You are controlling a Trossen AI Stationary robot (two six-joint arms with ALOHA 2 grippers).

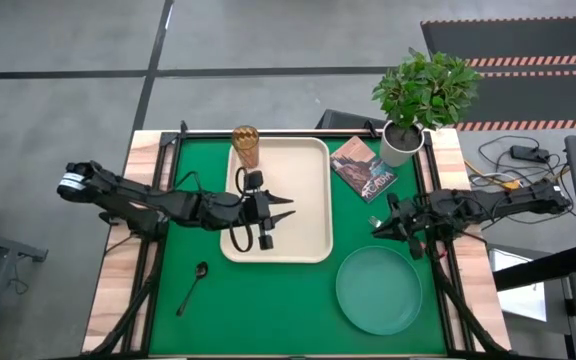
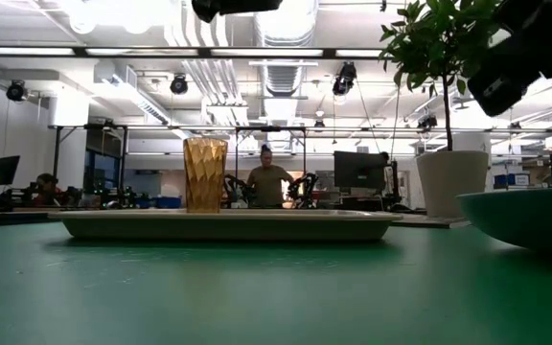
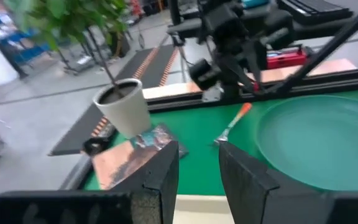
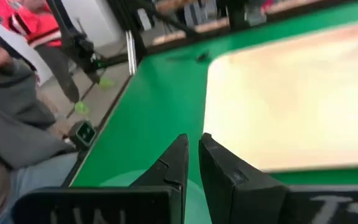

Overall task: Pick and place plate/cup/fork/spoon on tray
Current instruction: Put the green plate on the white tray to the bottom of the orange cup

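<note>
The cream tray (image 1: 303, 225) lies mid-table on the green mat. The amber cup (image 1: 245, 147) stands upright in the tray's far left corner; it also shows in the low view (image 2: 205, 173). My left gripper (image 1: 283, 215) is open and empty over the tray's middle (image 3: 197, 162). The teal plate (image 1: 378, 290) lies on the mat at the near right. The pale fork (image 3: 230, 126) lies on the mat between the booklet and the plate. My right gripper (image 1: 376, 228) is above the fork, its fingers close together and empty (image 4: 193, 149). The dark spoon (image 1: 193, 287) lies on the mat at the near left.
A white plant pot (image 1: 401, 143) with a leafy plant stands at the far right corner. A booklet (image 1: 364, 168) lies beside it, right of the tray. Cables (image 1: 513, 165) lie off the table's right side. People stand in the room far behind the table.
</note>
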